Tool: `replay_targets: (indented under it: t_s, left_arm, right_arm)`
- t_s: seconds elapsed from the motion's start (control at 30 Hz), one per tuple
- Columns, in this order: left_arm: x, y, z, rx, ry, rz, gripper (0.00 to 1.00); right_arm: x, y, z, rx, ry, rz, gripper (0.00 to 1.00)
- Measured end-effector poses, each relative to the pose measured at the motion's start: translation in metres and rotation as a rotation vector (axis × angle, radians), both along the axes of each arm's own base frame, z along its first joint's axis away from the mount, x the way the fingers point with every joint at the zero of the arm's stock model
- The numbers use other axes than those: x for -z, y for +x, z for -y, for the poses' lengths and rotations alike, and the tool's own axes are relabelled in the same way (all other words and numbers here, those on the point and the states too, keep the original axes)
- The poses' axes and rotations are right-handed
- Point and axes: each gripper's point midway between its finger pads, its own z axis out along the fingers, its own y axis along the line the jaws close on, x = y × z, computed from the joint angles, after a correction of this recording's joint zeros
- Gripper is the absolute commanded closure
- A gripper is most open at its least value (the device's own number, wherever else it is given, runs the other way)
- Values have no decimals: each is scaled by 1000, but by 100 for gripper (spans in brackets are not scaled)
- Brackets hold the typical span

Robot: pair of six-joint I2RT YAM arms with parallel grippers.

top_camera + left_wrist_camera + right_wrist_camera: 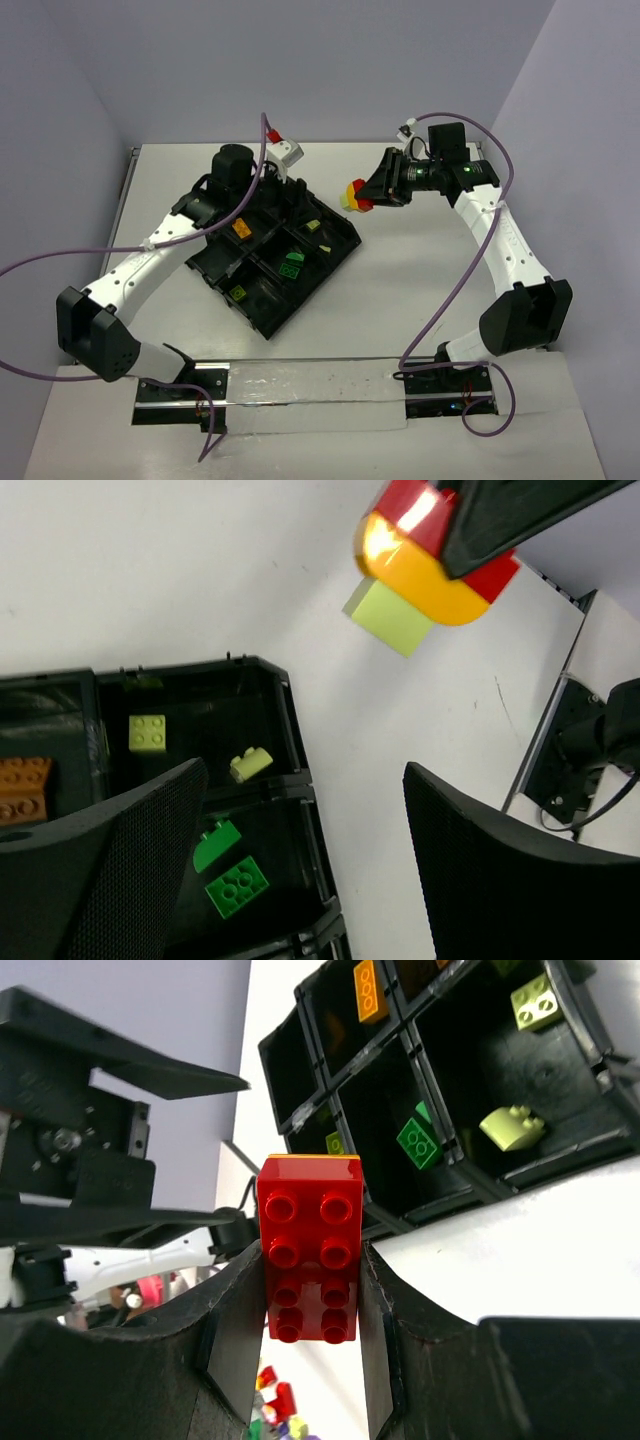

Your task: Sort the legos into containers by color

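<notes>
My right gripper (372,192) is shut on a stack of legos (354,194), held in the air just right of the tray's far corner. In the right wrist view a red brick (310,1250) is pinched between the fingers (235,1330), with a yellow edge behind it. The left wrist view shows the same stack (425,565) as red, orange and pale yellow-green. My left gripper (297,200) hovers open over the black tray (318,285). Its containers hold an orange brick (22,788), yellow-green bricks (147,732) and green bricks (236,886).
A metal rail (300,385) runs along the near table edge between the arm bases. Purple cables loop beside both arms. Below the right gripper a blurred heap of loose bricks (280,1410) shows. The left arm's body (90,1080) fills the right wrist view's left side.
</notes>
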Motion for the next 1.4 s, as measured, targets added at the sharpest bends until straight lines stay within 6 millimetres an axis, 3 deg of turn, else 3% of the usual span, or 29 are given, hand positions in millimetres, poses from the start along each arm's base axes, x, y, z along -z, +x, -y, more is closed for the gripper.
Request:
replay_targets:
  t_s: [0.13,0.43,0.63,1.03,1.17,1.3,1.37,1.4]
  left_arm:
    - [-14,-4,11,44,-17,92,13]
    - [-15,-22,45,159,-19,181,12]
    - [-18,-20,52,188,-45,241,12]
    - [-3,-21,59,244,-29,243,21]
    - [0,-21,60,253,-25,238,30]
    - [1,-20,63,266,-26,239,60]
    - [0,-21,63,270,-26,240,84]
    - [0,-21,63,273,-26,242,90]
  right_arm:
    - [-2,-3,0,5,5,-26,100]
    - [-6,-6,-4,-4,21,-38,100]
    - [-7,-12,-10,-34,26,-42,100]
    - [1,-23,-24,-112,2,-58,100]
    - [0,-23,-24,-116,1,-55,100]
    - [-2,-23,-25,-119,5,-49,100]
    - [-3,-24,-25,-119,6,-52,100]
    - [-3,-24,-25,-119,6,-54,100]
